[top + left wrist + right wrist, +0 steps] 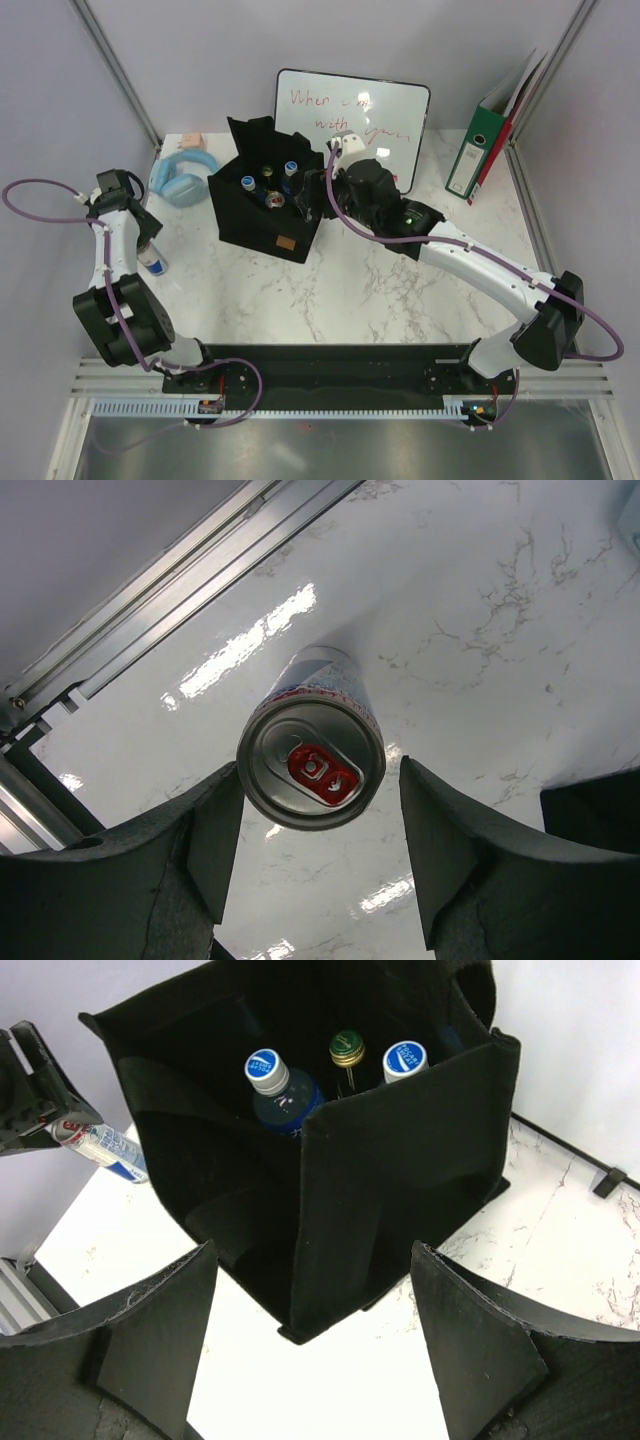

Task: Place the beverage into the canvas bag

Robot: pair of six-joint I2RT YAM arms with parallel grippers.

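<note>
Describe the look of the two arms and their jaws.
Both the left arm and right arm have white links, black joint housings and a looping purple cable. The right one carries a small green light. Their jaws are dark grey, wedge-shaped, matte.

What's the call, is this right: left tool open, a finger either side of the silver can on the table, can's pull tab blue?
One error: the pull tab is red, not blue; the left wrist view shows it. Otherwise yes: left tool open, a finger either side of the silver can on the table.
</note>
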